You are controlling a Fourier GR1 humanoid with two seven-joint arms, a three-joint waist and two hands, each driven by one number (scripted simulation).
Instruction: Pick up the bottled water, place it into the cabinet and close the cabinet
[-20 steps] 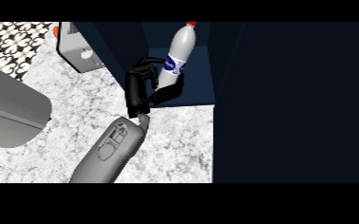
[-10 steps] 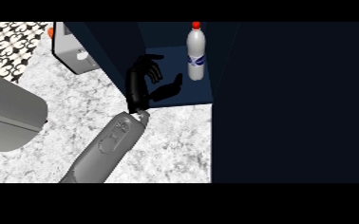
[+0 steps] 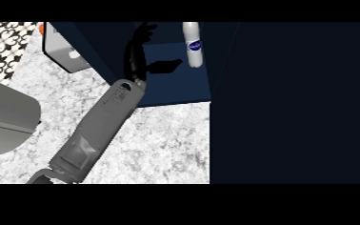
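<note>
This is a kitchen. The bench [image 3: 162, 138] has a speckled grey-white stone top, the kind fitted in a home kitchen. Set on it is a dark blue cabinet [image 3: 172, 83] with an open compartment, in which a water bottle [image 3: 194, 45] stands upright on the blue floor. The cabinet's side and door [image 3: 288, 100] fill the right of the view as a dark panel. At the upper left is a wall [image 3: 14, 35] of black-and-white patterned tile, like a backsplash. A pale boxy item [image 3: 67, 52] sits on the bench beside the cabinet, and a grey curved shape [image 3: 15, 119] at the left edge may be a sink or appliance; too little shows to say.
</note>
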